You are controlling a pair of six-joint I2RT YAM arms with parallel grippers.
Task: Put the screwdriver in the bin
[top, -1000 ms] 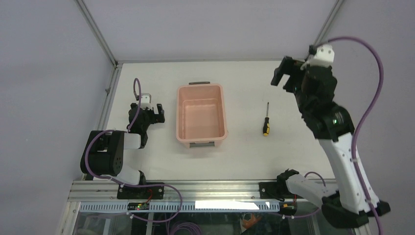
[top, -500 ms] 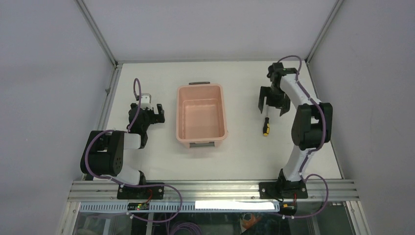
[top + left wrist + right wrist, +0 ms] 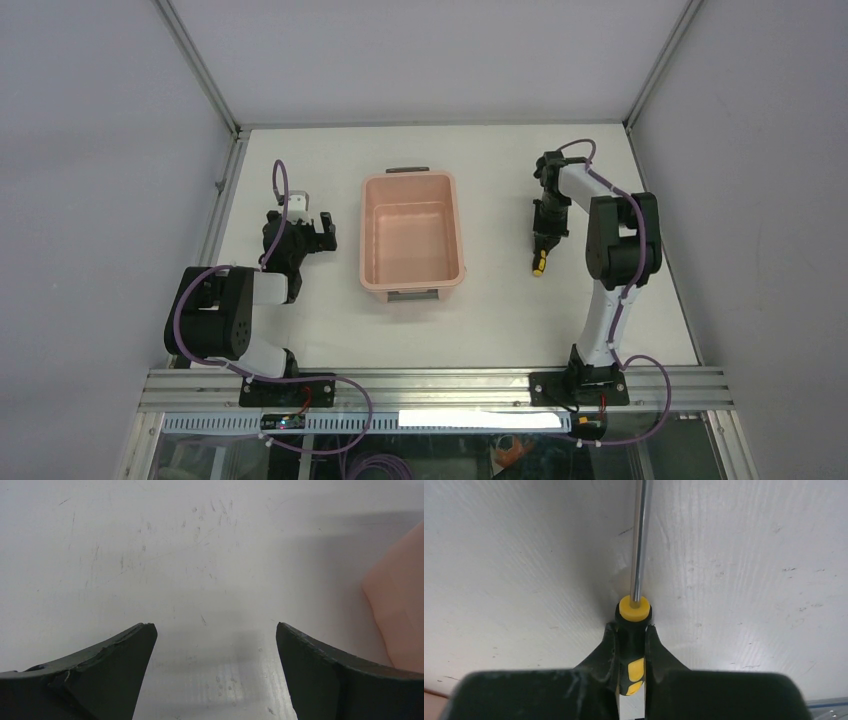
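Observation:
The screwdriver [image 3: 634, 609] lies on the white table with its thin metal shaft pointing away from the right wrist camera. My right gripper [image 3: 631, 627] is shut on its yellow-and-black handle, one finger pressed against each side. From above, the right gripper [image 3: 543, 238] is down at the table, and the handle's end of the screwdriver [image 3: 539, 267] pokes out below it, right of the bin [image 3: 365, 235]. The salmon-pink bin stands empty at the table's middle. My left gripper [image 3: 315, 228] rests open to the left of the bin, with nothing between its fingers [image 3: 125, 650].
In the left wrist view the bin's corner [image 3: 400, 615] shows at the right edge. Metal frame rails [image 3: 225, 200] run along the table's left side and the near edge. Grey walls enclose the back and sides.
My right arm has come down from high over the far right corner onto the screwdriver, and its jaws have closed on the handle. The left arm has not moved.

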